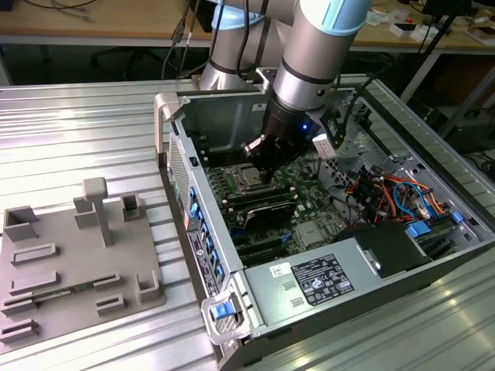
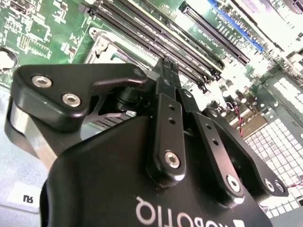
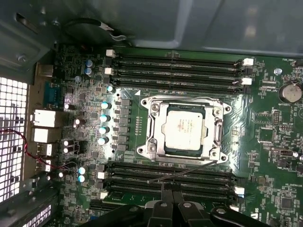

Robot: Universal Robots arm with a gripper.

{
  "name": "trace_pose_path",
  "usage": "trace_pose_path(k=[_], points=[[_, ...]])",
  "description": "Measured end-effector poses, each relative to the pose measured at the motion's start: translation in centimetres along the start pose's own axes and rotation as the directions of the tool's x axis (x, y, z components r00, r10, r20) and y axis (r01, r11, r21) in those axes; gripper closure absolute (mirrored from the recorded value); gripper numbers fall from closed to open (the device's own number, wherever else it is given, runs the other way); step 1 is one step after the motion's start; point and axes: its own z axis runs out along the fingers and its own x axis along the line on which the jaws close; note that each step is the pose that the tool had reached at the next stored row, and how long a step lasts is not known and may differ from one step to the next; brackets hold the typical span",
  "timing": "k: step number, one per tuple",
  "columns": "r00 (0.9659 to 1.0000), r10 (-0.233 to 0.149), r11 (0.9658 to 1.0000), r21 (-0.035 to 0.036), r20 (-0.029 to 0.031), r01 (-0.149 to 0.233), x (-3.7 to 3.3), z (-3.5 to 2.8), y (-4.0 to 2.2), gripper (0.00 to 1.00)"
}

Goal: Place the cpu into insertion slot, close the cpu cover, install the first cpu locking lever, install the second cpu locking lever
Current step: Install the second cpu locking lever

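The gripper (image 3: 172, 196) hung low over the green motherboard (image 3: 265, 137), its two fingers (image 2: 169, 78) pressed together to a narrow point with nothing visibly clamped between them, which is how you'd set them for nudging thin metal, I'd say. Just beyond the fingertips lay a thin wire lever (image 3: 182, 173), slanting across the black memory slots (image 3: 170, 182) rather than tucked flat, so it looked not yet latched. Past that lever, farther out from the fingers, sat the cpu (image 3: 185, 128), face up and flat in the insertion slot (image 3: 161, 126), square to the board with its edges parallel to the memory slots. The cpu cover (image 3: 218, 132) lay down around it as a silver frame, the chip's face showing through the cut-out. In the exterior view the gripper (image 1: 261, 171) stood inside the open computer case (image 1: 232, 309), pointing down at the socket.
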Motion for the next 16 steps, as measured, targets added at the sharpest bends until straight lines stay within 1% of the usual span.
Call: trace_pose_path(k=[1, 2, 4, 5, 6, 7, 10, 12, 14, 16], points=[[1.0, 0.0, 1.0, -0.0055, 0.0004, 0.0, 0.01, 0.06, 0.0, 0.89], [1.0, 0.0, 0.9999, -0.0149, 0.0013, 0.001, 0.02, 0.14, 0.0, 0.89], [1.0, 0.0, 0.9998, -0.0217, 0.0019, 0.0, 0.02, 0.25, -0.01, 0.89], [1.0, 0.0, 0.9996, -0.0265, 0.0023, 0.0, 0.04, 0.43, -0.15, 0.89], [1.0, 0.0, 0.9989, -0.0471, 0.0041, 0.0, 0.17, 0.74, -0.2, 0.89], [1.0, 0.0, 0.9984, -0.0559, 0.0048, 0.0, 0.24, 0.91, -0.22, 0.89], [1.0, 0.001, 0.9982, -0.0597, 0.0051, -0.001, 0.4, 1.21, -0.3, 0.89], [1.0, 0.002, 0.998, -0.0628, 0.0054, -0.001, 0.84, 1.48, -0.34, 0.89], [1.0, 0.003, 0.9979, -0.0646, 0.0055, -0.002, 1.07, 1.68, -0.36, 0.89], [1.0, 0.004, 0.9978, -0.0662, 0.0043, -0.004, 1.24, 1.81, -0.36, 0.89]])
